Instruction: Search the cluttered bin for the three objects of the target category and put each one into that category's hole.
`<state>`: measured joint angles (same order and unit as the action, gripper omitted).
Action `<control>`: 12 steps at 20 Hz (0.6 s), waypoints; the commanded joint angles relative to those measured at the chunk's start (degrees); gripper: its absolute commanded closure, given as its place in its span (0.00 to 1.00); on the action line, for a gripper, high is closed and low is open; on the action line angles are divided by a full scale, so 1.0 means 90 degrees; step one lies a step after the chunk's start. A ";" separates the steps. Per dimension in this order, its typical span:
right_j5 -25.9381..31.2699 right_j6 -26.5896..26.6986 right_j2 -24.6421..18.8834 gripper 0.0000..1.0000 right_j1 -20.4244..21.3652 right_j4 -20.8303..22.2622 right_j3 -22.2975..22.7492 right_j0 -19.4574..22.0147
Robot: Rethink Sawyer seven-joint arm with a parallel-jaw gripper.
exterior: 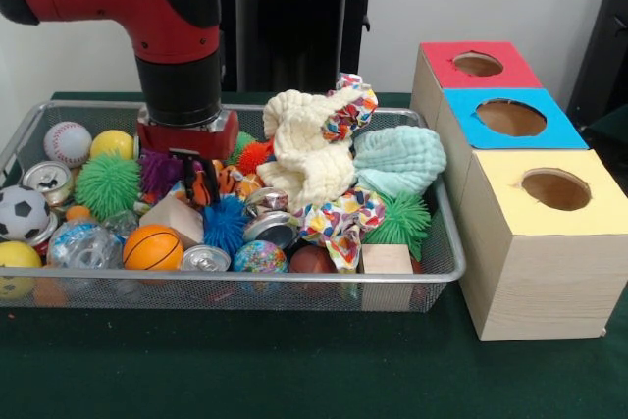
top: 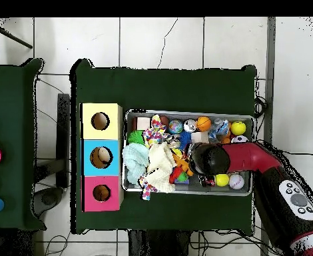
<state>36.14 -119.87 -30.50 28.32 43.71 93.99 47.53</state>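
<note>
A dark green surface [exterior: 245, 360] on white floor tiles [top: 159, 40] carries one wire basket [exterior: 245, 287] and three boxes; the red-topped box's hole [exterior: 478, 64] is farthest. Jaws [exterior: 201, 182], state unclear, reach an orange striped plush toy [exterior: 228, 182] mid-basket.

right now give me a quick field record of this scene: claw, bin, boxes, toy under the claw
claw: lowered into the bin's left half, tips among the clutter, open or shut unclear
bin: wire mesh, packed with balls, cans, cloths, blocks
boxes: red-topped box farthest, blue-topped box middle, yellow-topped box nearest
toy under claw: orange striped plush
red hole: nothing visible inside
</note>
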 commanded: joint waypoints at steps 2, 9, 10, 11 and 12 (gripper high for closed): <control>0.0192 0.0682 -0.0034 1.00 0.0525 0.0075 0.0209 -0.0400; 0.1757 0.0209 0.0774 1.00 0.2326 -0.0265 0.0126 -0.1252; 0.1911 0.0193 0.0869 1.00 0.2428 -0.0268 0.0101 -0.1346; 0.2082 0.0224 0.0946 1.00 0.2570 -0.0291 0.0089 -0.1434; 0.2141 0.0229 0.0969 1.00 0.2601 -0.0333 0.0081 -0.1460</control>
<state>42.98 -119.87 -26.78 41.99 42.35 94.51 37.63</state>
